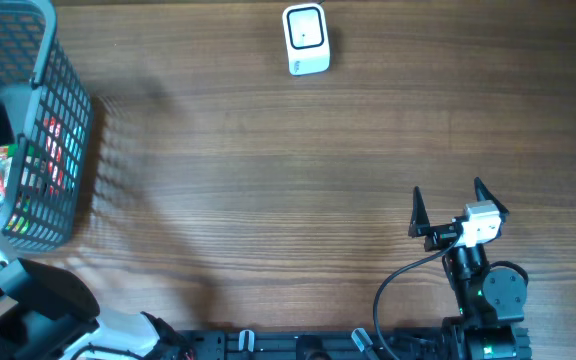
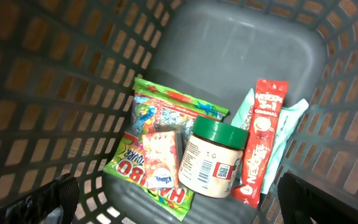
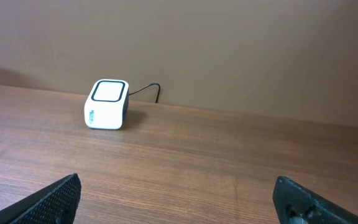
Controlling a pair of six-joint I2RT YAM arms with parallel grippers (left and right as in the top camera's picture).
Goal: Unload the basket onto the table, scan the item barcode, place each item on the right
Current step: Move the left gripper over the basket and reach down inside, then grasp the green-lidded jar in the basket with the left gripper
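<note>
Overhead: grey plastic mesh basket (image 1: 73,130) at far-left of wooden table (image 1: 268,180), white cube scanner (image 1: 306,40) at far edge, right gripper (image 1: 458,208) spread open, empty. Left wrist: left gripper (image 2: 179,183) wide open over basket floor w/ green-lidded jar (image 2: 213,158) (code on label), red "Nescafé 3in1" stick (image 2: 260,143), green "Haribo" bag (image 2: 160,118). Right wrist: scanner well ahead.

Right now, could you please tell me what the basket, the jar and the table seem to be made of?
Basket: matte grey moulded plastic, judging by its grid walls. Jar: body hidden under label; green lid looks plastic. Table: wood or wood-look laminate, showing grain.
</note>
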